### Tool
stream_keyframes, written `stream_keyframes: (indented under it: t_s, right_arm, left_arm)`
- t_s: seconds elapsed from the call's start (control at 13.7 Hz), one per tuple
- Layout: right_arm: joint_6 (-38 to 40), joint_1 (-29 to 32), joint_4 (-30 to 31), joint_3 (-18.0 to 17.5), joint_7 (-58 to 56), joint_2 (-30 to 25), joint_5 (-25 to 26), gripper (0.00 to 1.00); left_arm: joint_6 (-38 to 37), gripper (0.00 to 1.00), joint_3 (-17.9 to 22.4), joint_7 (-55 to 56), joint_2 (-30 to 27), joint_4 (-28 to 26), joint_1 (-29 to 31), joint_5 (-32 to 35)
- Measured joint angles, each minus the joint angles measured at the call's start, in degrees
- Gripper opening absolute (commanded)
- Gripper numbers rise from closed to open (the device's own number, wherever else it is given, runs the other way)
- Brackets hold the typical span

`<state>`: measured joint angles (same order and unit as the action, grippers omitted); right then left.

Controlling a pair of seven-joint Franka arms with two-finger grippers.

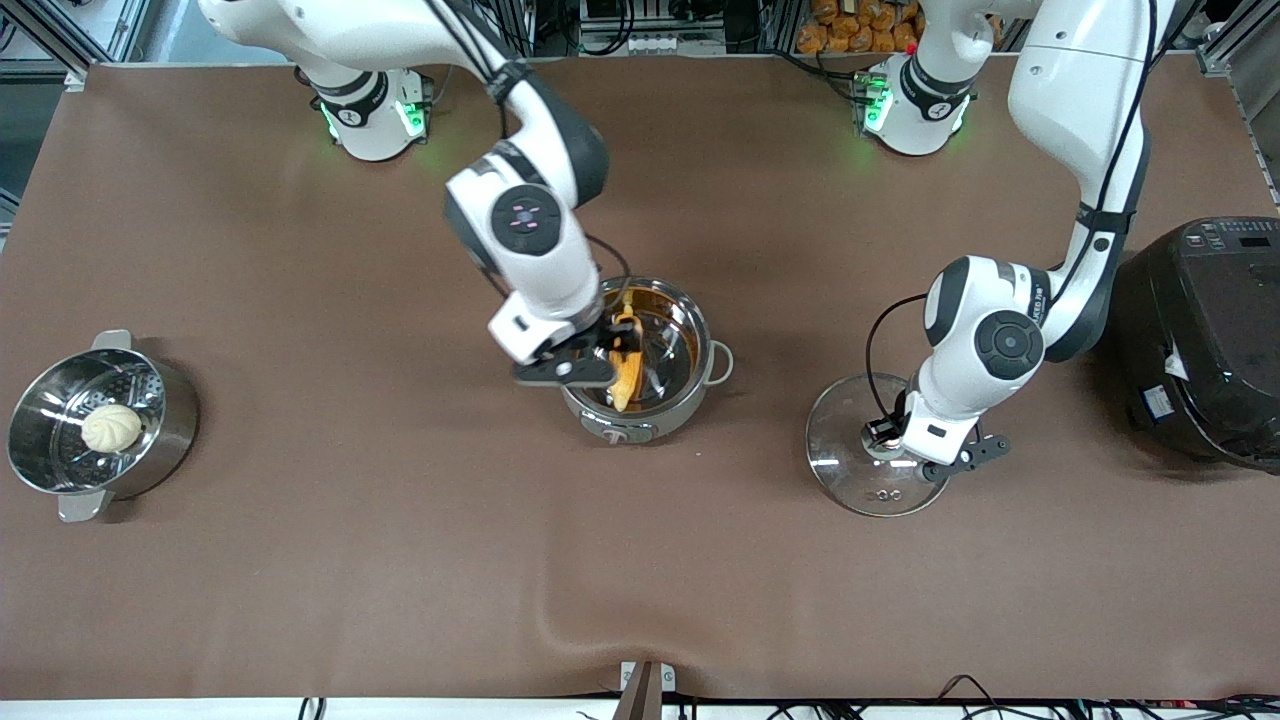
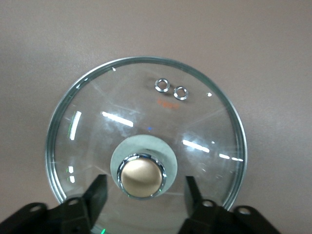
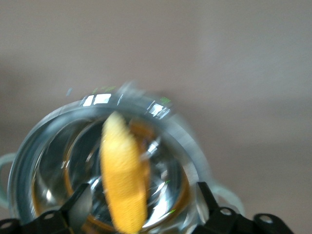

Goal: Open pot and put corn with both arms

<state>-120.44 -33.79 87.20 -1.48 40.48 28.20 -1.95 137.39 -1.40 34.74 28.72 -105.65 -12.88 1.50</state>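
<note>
You see yellow-orange corn [image 1: 624,365] in the shiny steel pot [image 1: 690,395], and a tan knob [image 2: 142,176] on the clear lid [image 2: 204,117].

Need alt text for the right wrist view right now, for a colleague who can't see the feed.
The corn is in the open pot, inside the rim. The right gripper has its fingers spread wide on either side of the cob, not pressing it. The pot stands on the brown table; the picture is motion-blurred.
</note>
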Motion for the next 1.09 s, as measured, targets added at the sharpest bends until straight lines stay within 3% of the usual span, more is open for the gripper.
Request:
stream_keyframes:
  t_s: [0.36, 0.88, 1.09]
  right_arm:
    - [9.72, 11.99, -1.48, 1.25, -2.42, -10.88, 0.01, 1.00]
    - [27.44, 27.94, -1.52, 2.40, -32.99, -19.43, 0.13, 1.00]
    - [33.27, 32.71, -1.56, 2.54, -40.00, -23.39, 0.17, 1.00]
  left_arm:
    - [-3.71, 1.00, 0.00, -0.79, -6.30, 0.74, 0.05, 0.00]
    - [-25.85, 1.00, 0.13, -9.23, -26.26, 1.95, 2.14, 0.00]
    - [-34.54, 1.00, 0.32, -16.04, -29.32, 5.24, 4.09, 0.00]
